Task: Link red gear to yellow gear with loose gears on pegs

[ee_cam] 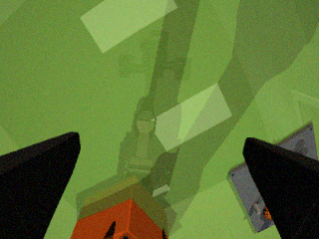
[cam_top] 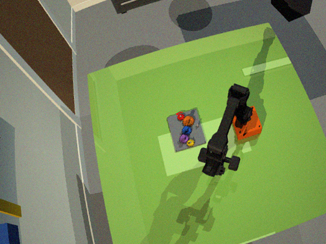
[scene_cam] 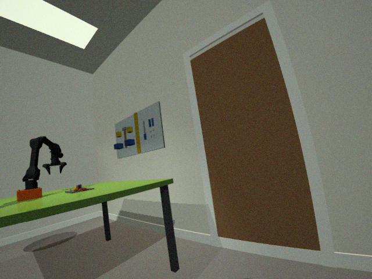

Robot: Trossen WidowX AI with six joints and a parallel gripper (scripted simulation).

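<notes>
Orange, blue and purple gears point(cam_top: 188, 120) point(cam_top: 186, 130) point(cam_top: 183, 138) stand between red point(cam_top: 180, 116) and yellow point(cam_top: 190, 142) on the grey board point(cam_top: 172, 125) point(scene_cam: 71, 191) point(ee_cam: 241, 183). The end effector point(scene_cam: 55, 172) point(ee_cam: 163, 143), spread and empty, hangs above the bench point(cam_top: 266, 187) point(scene_cam: 129, 186) point(ee_cam: 100, 100); best kept well off the board, gears undisturbed.

The grey board point(cam_top: 177, 144) lies on the green bench point(cam_top: 281, 177). On it, a red gear point(cam_top: 180, 116), an orange gear point(cam_top: 188, 120), a blue gear point(cam_top: 186, 130), a purple gear point(cam_top: 183, 138) and a yellow gear point(cam_top: 190, 142) form a staggered row. The black arm point(cam_top: 226, 120) extends from its orange base point(cam_top: 249, 132), its hand point(cam_top: 220, 164) positioned beside the board in plan.
</notes>
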